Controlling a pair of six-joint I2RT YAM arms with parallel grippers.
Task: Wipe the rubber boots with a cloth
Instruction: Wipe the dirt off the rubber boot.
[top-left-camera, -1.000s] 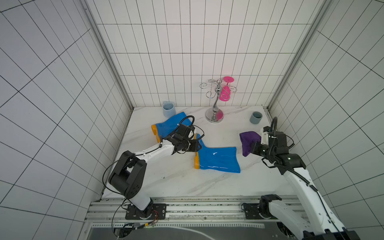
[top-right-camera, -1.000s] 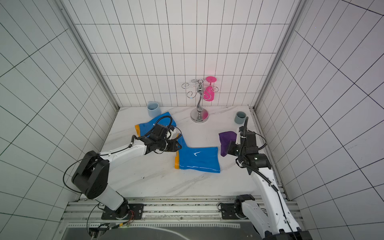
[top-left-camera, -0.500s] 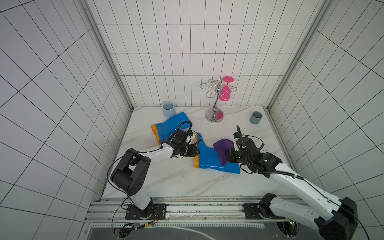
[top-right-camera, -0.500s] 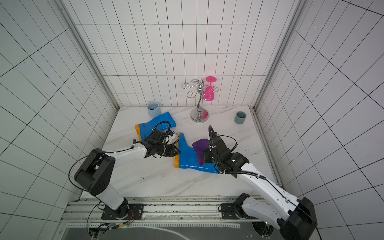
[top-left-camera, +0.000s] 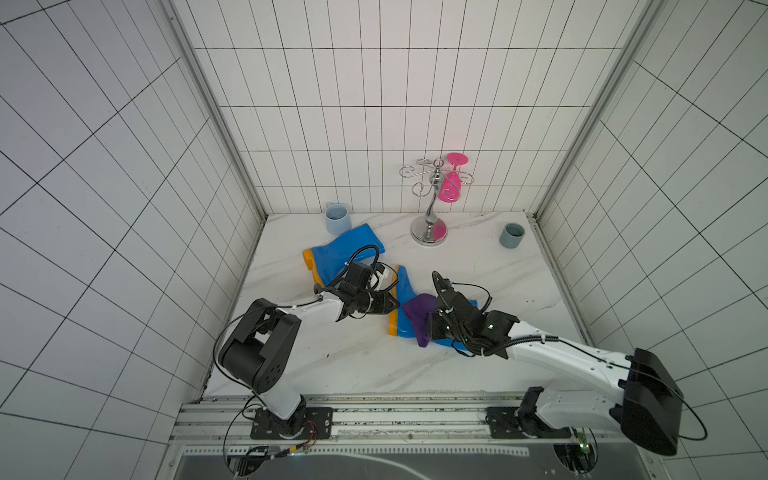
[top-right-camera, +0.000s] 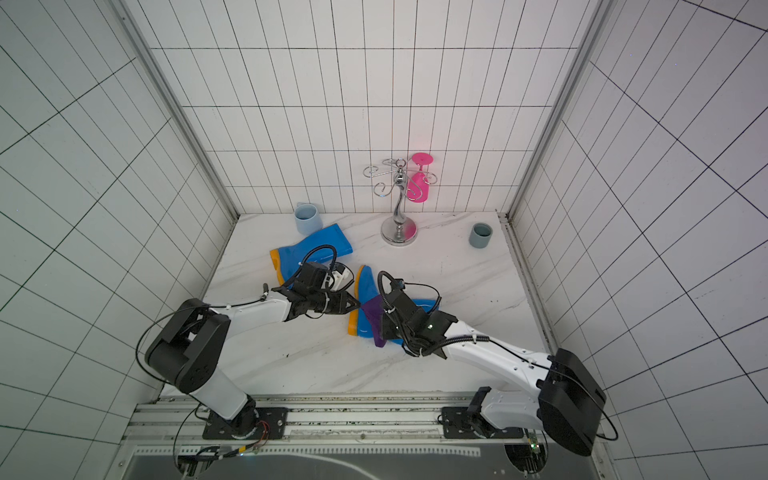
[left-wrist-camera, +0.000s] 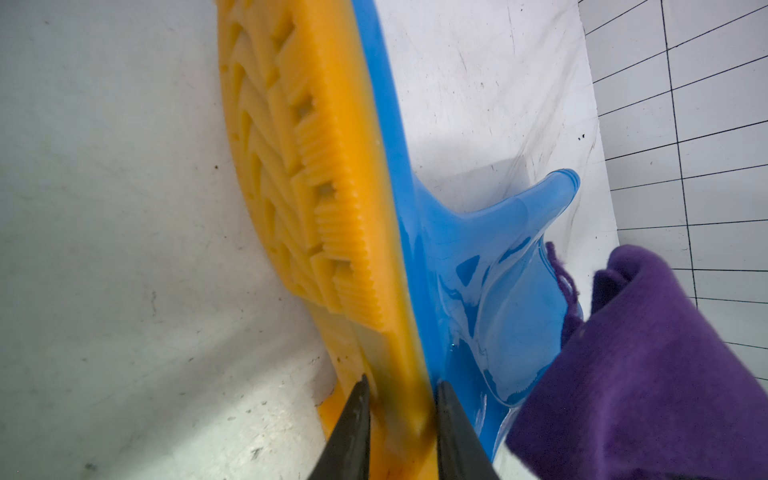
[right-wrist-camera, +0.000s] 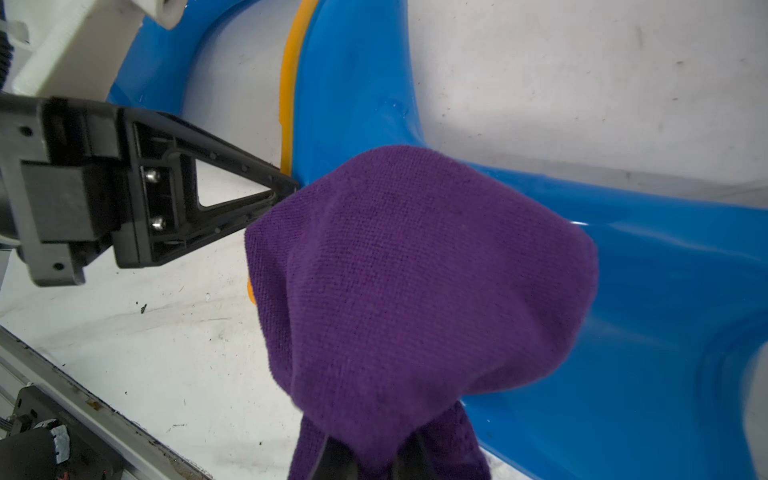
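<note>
- Left gripper (left-wrist-camera: 399, 415) pinches the near boot (top-left-camera: 404, 291), lying sideways, by its orange sole (left-wrist-camera: 299, 166) edge (steadying it, apparently).
- Far boot (top-left-camera: 345, 249) lies behind, beside a blue mug (top-left-camera: 336, 218), no cloth on it.
- Right gripper (right-wrist-camera: 370, 457), clamped on the bunched cloth (right-wrist-camera: 415, 270), holds it against the near boot's ankle; wiping looks barely begun, 2 boots left.

both top views are bright and evenly lit from overhead, with only faint, soft shadows under the arms on the white surface (top-left-camera: 332, 365). wide-angle stretch splays the tile lines at the edges. the pink glass (top-left-camera: 450, 190) casts a pink glow on the wall at 12 o'clock. white highlights streak the glossy rubber boot (left-wrist-camera: 478, 266). the left fingers (left-wrist-camera: 351, 436) are blurred, while the cloth (right-wrist-camera: 415, 270) weave is sharp.
</note>
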